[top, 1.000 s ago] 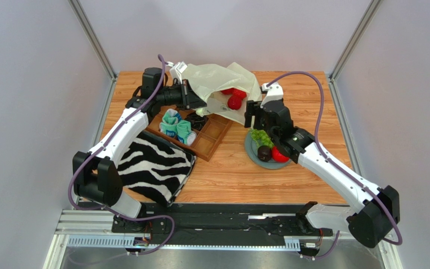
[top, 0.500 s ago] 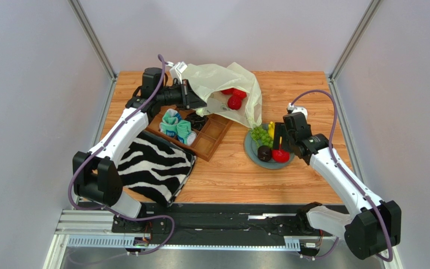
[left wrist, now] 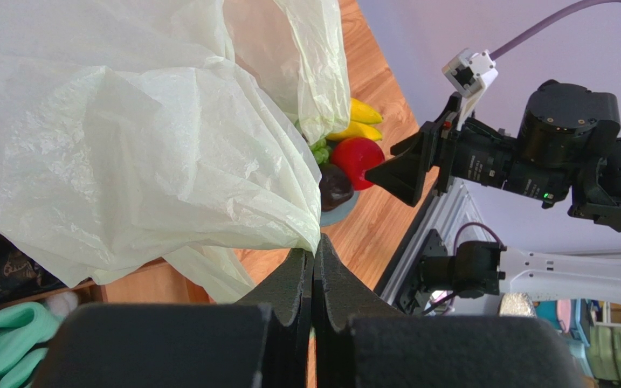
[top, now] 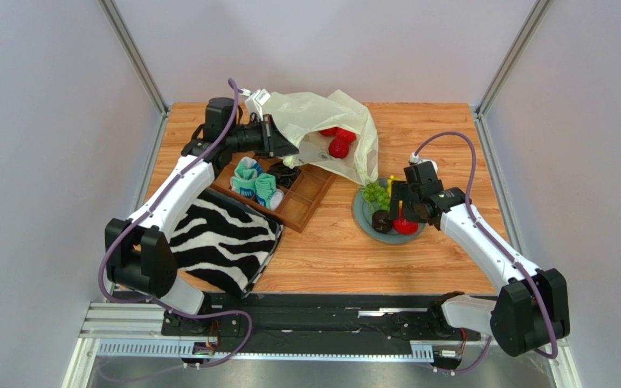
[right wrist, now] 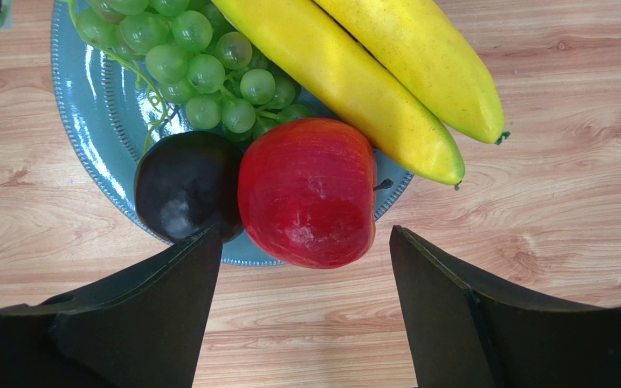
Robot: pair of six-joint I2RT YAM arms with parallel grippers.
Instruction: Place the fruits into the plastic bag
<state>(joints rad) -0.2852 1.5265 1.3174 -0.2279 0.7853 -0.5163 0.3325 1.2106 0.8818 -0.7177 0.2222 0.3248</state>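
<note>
The pale plastic bag point(top: 322, 117) lies at the back of the table with three red fruits point(top: 339, 145) showing in its mouth. My left gripper point(top: 288, 145) is shut on the bag's edge point(left wrist: 289, 218) and holds the mouth up. A blue-grey plate point(top: 361, 217) holds green grapes point(right wrist: 200, 56), two bananas point(right wrist: 354, 81), a dark plum point(right wrist: 184, 186) and a red apple point(right wrist: 306, 190). My right gripper point(right wrist: 304, 234) hangs open just above the plate. The apple's near side sits between its fingers, and nothing is held.
A wooden compartment tray point(top: 306, 198) with teal-and-white socks point(top: 255, 182) sits left of the plate. A zebra-striped cloth point(top: 221, 238) lies at the front left. Bare wood stretches in front of and right of the plate.
My right gripper has left the bag's mouth, swung right and come down over the plate, its jaws a little wider. The left gripper and bag have not moved.
</note>
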